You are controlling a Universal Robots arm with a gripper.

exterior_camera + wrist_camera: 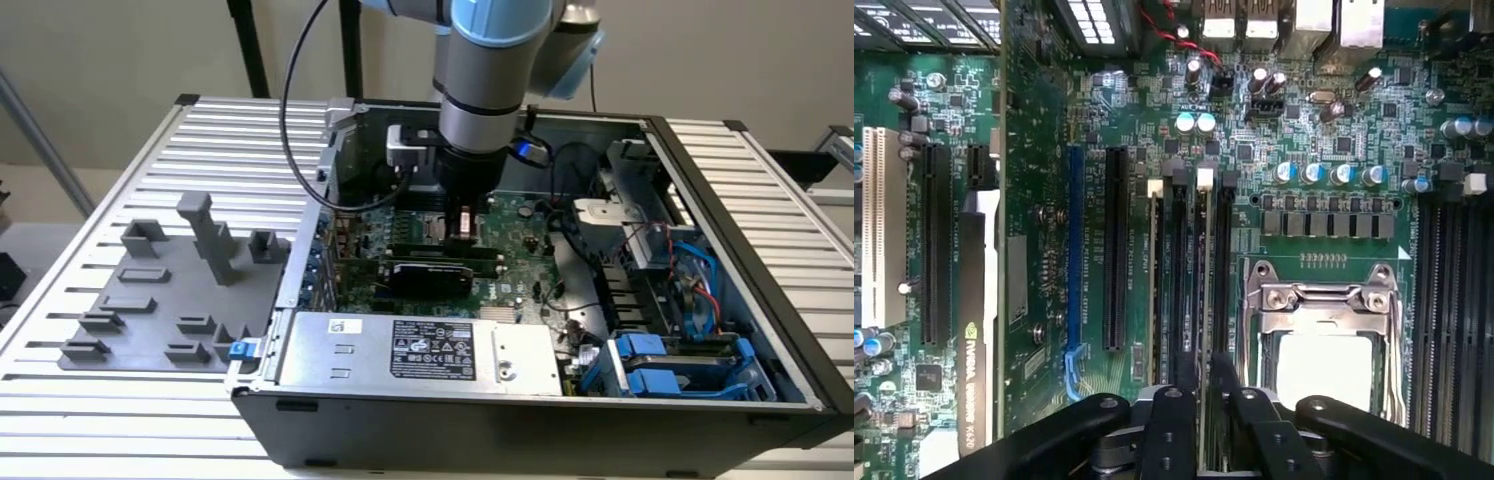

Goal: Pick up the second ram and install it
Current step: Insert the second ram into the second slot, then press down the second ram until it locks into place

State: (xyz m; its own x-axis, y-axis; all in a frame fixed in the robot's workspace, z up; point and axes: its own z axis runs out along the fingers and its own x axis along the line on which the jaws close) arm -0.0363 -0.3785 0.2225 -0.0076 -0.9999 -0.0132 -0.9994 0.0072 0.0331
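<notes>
My gripper [462, 228] reaches down into the open computer case, over the motherboard [514, 255]. In the wrist view the two black fingers [1170, 410] are closed on the second ram [1203, 290], a thin stick seen edge-on. It runs along a black memory slot [1222, 270] beside the square CPU socket [1324, 350]. I cannot tell whether the ram is seated in the slot or held just above it. A second thin stick [1154, 280] stands edge-on in a neighbouring slot, with a white clip at its end.
A black graphics card [430, 272] lies across the board close to the gripper, also seen as the card [974, 340]. The power supply [420, 350] fills the case front. Drive bays with blue cables [667, 340] are at the exterior view's right. A grey tray [160, 300] lies outside the case.
</notes>
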